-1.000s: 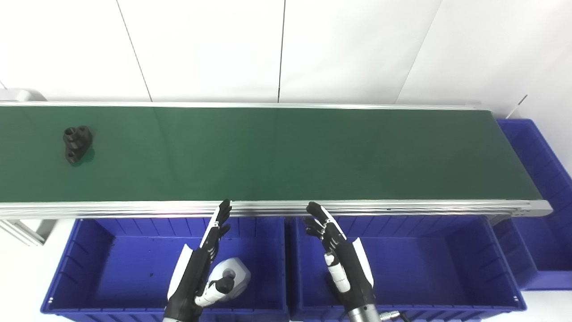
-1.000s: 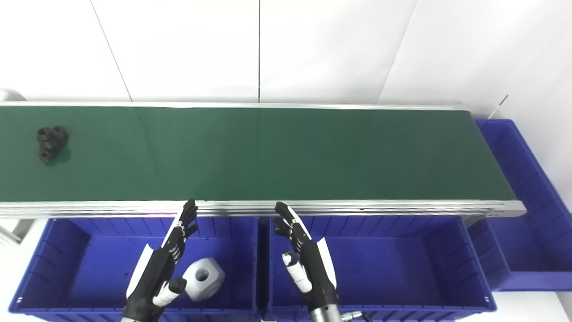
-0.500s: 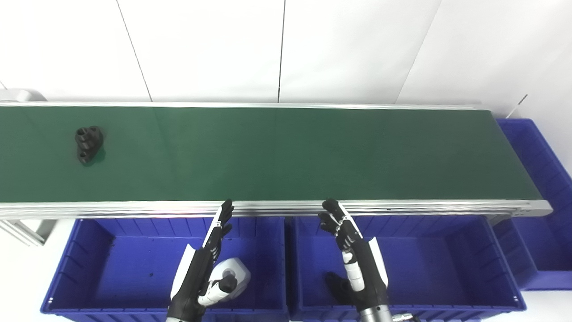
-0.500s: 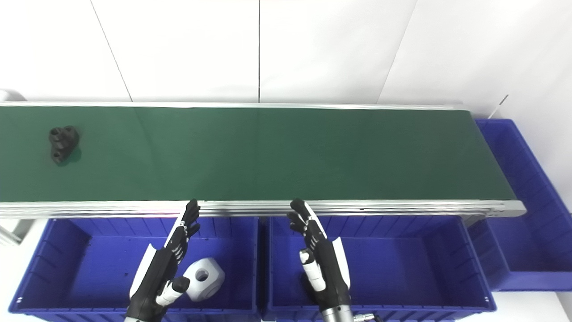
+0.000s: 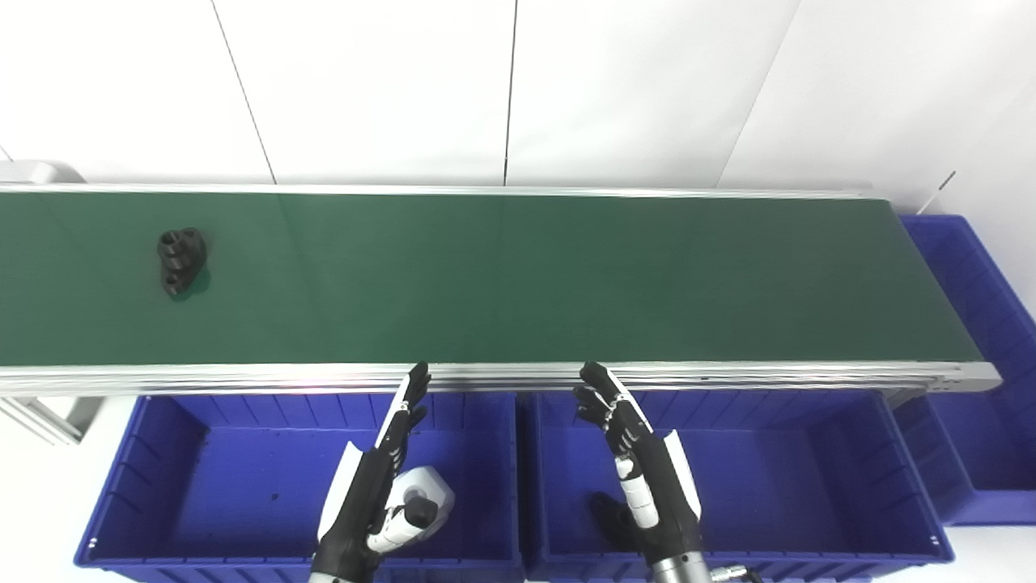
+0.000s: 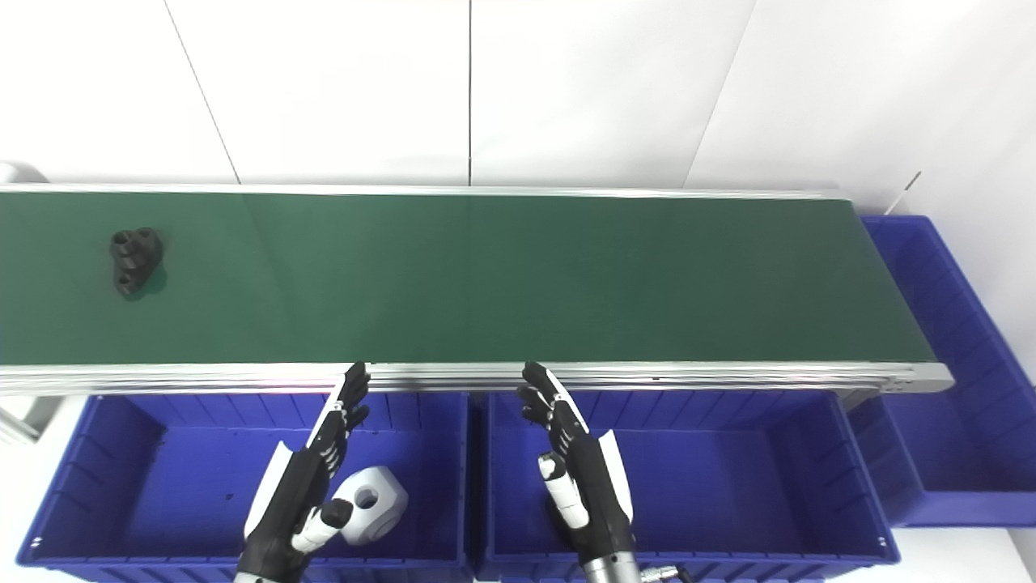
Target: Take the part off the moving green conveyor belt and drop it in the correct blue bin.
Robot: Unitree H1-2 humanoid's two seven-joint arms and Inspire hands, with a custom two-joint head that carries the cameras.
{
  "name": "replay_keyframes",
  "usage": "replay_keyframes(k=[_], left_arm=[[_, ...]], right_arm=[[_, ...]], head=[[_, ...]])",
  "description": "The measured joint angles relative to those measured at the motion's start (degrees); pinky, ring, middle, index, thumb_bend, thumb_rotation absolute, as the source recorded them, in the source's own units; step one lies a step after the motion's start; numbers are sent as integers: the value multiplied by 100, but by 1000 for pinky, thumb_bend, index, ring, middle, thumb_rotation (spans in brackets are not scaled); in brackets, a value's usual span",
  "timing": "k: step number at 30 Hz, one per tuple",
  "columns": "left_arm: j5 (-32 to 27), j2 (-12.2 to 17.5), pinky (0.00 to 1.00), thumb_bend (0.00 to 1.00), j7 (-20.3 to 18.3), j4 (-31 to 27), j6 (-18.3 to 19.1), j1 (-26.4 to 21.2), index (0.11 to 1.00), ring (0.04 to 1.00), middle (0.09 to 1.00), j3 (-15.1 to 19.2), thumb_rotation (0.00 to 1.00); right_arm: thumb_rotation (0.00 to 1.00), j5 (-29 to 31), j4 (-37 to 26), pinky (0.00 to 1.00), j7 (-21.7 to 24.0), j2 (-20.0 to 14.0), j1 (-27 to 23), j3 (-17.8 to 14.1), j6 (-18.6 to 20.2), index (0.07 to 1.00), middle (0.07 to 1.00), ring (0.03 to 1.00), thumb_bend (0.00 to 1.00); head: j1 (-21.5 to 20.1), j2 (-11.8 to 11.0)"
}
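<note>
White wall, green conveyor belt [image 5: 518,275] — black part [image 5: 181,260] far left of frame, long axis toward near rail. Left hand [image 5: 380,486] nearer; right hand [image 5: 639,470] too — both splayed, empty.

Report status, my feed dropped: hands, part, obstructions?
Left hand and right hand open, over the blue bins. Black part on the belt's far left. Nothing between.
</note>
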Motion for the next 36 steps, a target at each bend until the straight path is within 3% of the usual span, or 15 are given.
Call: replay_keyframes(k=[15,19,25,36], left_arm=[[177,-194,926,926,249,561,-242,-182,984,980,981,-159,875],[233,-234,888,936,356,814,-343,-269,975,963,968,-174,853],[283,-235,865,925,465,1012,-463,-326,961,961,956,-218,833],[375,-200,799,927,674,1201,-479,-443,946,927,945,-318,813]], right_arm=[[1000,241,355,888,71,-205,-89,-77,-4,941,929,895,814],[1000,379,542,907,152,-244,-138,-139,-19,951,935,904,821],[1000,436,759,918,224,-292,-195,-241,-24,960,939,913,854],[1000,456,962,941,387,-299,-275,-313,-30,973,950,928,819]], head=[[888,-466],[1256,-878],[1415,-1011],[1459,-1274]])
